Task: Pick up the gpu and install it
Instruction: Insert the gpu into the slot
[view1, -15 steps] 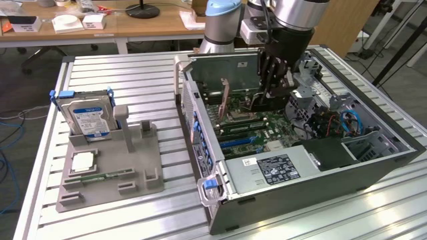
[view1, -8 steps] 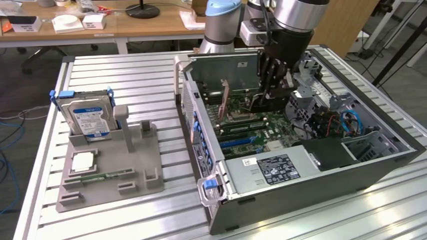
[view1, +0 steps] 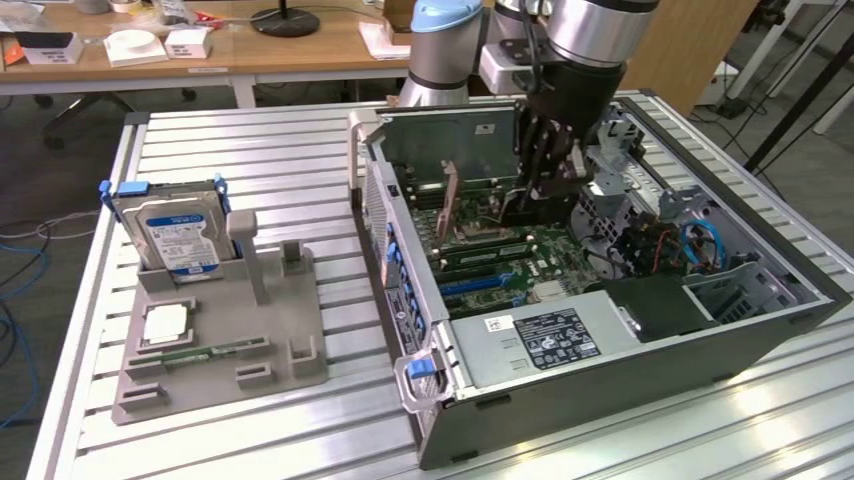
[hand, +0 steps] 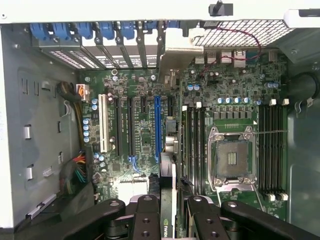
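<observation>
I have the gpu clamped between my jaws, which are partly closed on its two flat faces; in the wrist view it shows edge-on at the bottom centre of the frame, a thin card with a green logo strip, running up from between my gripper toward the motherboard. In the exterior view my gripper sits in the upper middle of the frame, lowered inside the open computer case, with the card hanging below it over the board.

The card looks light and stiff, but I judge it fragile: a thin circuit board with small parts on it, and a connector edge that should not be scraped or bent. Gripping it across the flat faces near the upper edge, as I do, seems right, since it leaves the bottom edge and the end bracket free. The smooth cooler face could slip under a sideways push, so any tilt in my grip would matter.

In the wrist view the card's edge lies close to the blue slot in the centre of the frame; I cannot tell whether it touches anything yet. On the slatted surface at the left of the exterior view, the grey holder carries the hard drive.
</observation>
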